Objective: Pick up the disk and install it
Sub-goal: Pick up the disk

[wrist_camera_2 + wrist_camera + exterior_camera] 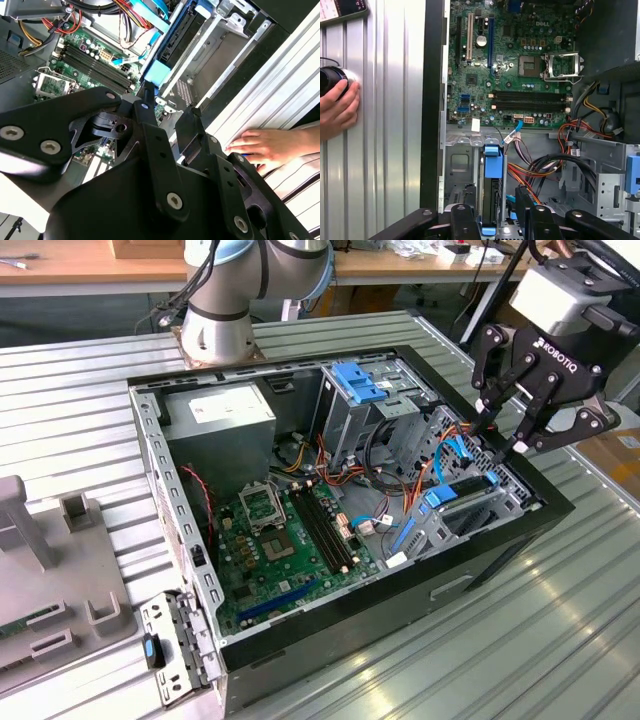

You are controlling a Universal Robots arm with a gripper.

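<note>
Pincer (503, 440) hovers over drive-bay end of open computer case (330, 625), at exterior view's right. Fingers parted partway, gripping nothing. Disk (490, 197) stands on edge in drive bay among cables, blue rails showing, just below pincer. Person's hand (337, 107) rests on ribbed surface (560, 640) beside case.

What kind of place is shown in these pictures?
Probably a robotics lab or workshop: a robot arm's base mounted on a ribbed metal table, an open computer case on it, wooden workbenches behind.
</note>
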